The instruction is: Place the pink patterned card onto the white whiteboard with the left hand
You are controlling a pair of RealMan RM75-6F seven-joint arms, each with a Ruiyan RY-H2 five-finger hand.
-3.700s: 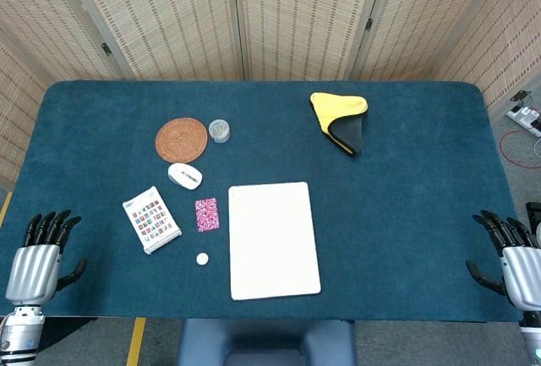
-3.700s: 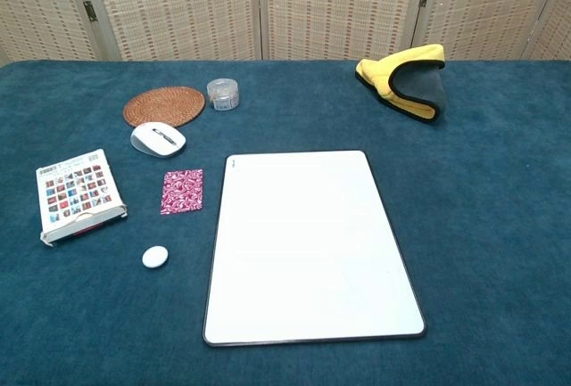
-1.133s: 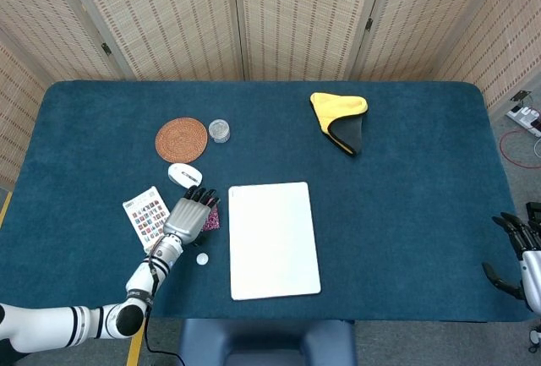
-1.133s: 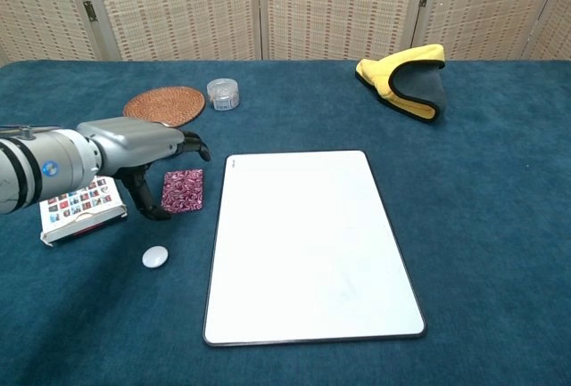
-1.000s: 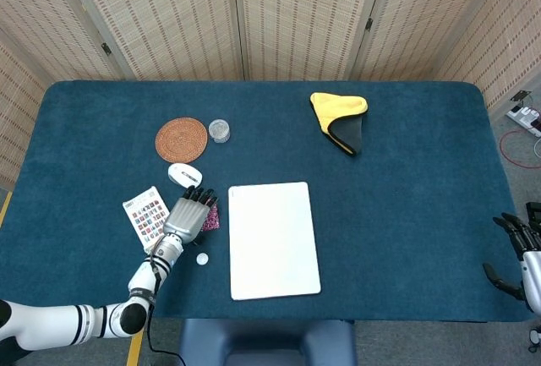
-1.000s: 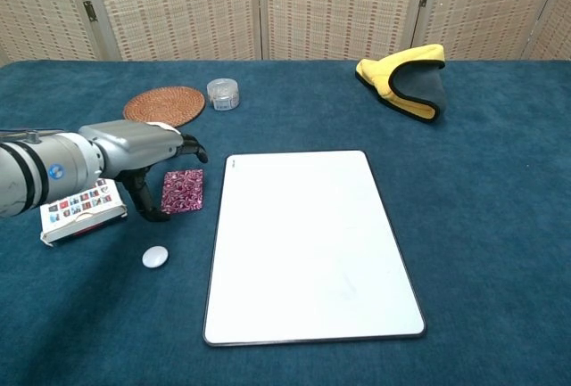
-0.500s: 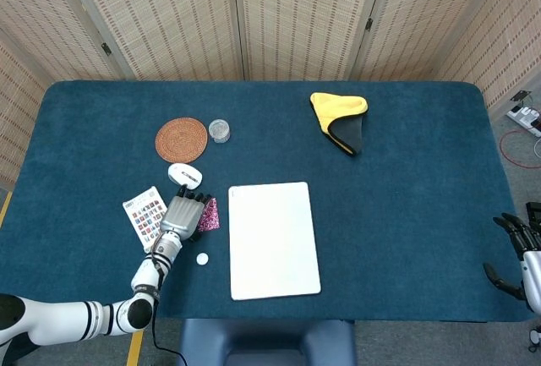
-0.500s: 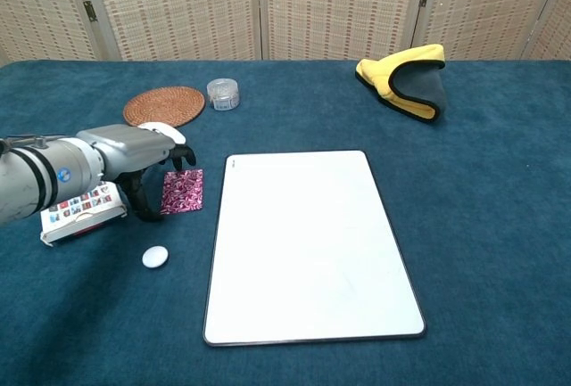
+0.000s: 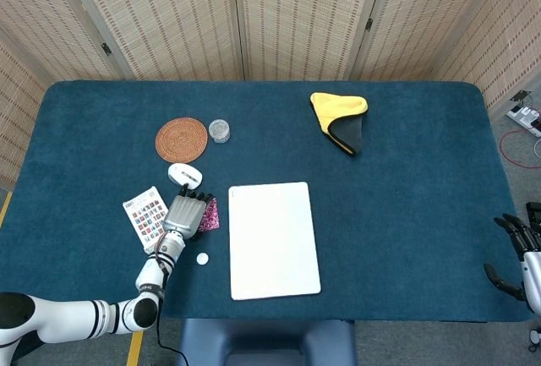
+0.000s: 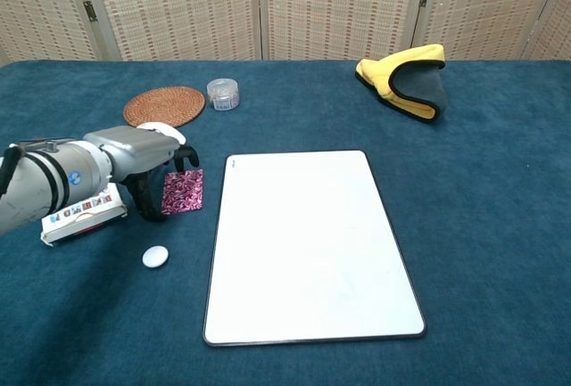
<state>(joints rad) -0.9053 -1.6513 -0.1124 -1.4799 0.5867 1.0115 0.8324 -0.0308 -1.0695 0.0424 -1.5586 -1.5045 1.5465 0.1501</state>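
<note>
The left robot hand point(image 10: 143, 156) sat over the pink patterned card point(image 10: 183, 191), with dark fingertips point(image 10: 189, 161) curled down onto the card's far edge and the thumb point(image 10: 143, 203) hooked low at the card's 9 o'clock side. Whether it actually pinched the card or only rested on it could not be told; in the chest view the card still lay flat, so no lift had begun. The card lay just beside the white whiteboard point(image 10: 308, 243), at the board's 9 o'clock, not on it.

The main risk was the thin, flat card on the soft blue surface point(image 10: 500, 225): fingers could slide over it, or push it along the cloth instead of getting under an edge. A weak pinch could drop it short of the board.

Crowding was the second hazard. The white mouse point(image 9: 183, 175) touched or nearly touched the hand at its 12 o'clock, the colourful box point(image 10: 78, 206) lay at 9 o'clock, and a small white pebble-like piece point(image 10: 155, 257) at 6 o'clock; a wide sweep might knock any of them.

The right robot hand point(image 9: 517, 252) hung off the surface's 4 o'clock corner, fingers spread and empty.
</note>
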